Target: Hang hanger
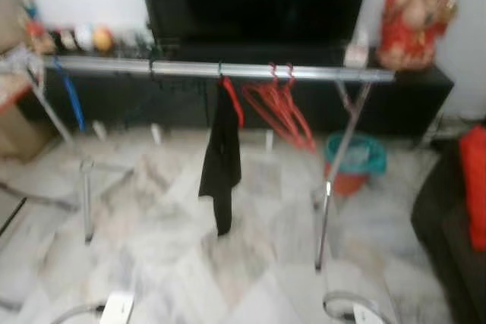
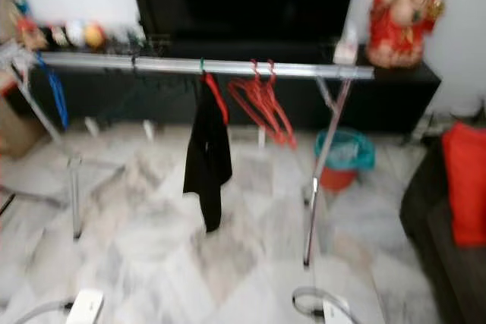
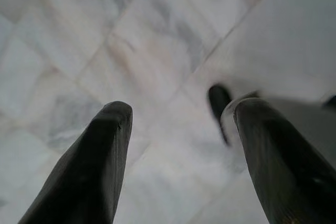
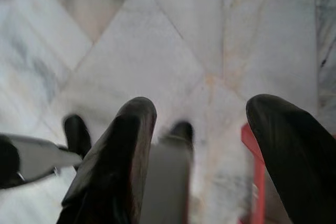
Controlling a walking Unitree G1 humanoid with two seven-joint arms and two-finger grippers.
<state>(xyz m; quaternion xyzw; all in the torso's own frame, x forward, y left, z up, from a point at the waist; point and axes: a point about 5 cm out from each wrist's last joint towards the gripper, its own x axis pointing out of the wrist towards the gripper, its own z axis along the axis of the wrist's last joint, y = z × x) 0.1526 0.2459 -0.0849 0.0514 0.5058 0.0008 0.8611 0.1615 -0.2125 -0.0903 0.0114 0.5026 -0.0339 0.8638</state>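
I am logging a silver clothes rail standing across the marble floor on slanted metal legs. A red hanger is hanging near its middle, carrying a black garment that is drooping toward the floor. Just beside it, toward the right end, a bunch of empty red hangers is hanging tilted together. A blue hanger is dangling near the left end.
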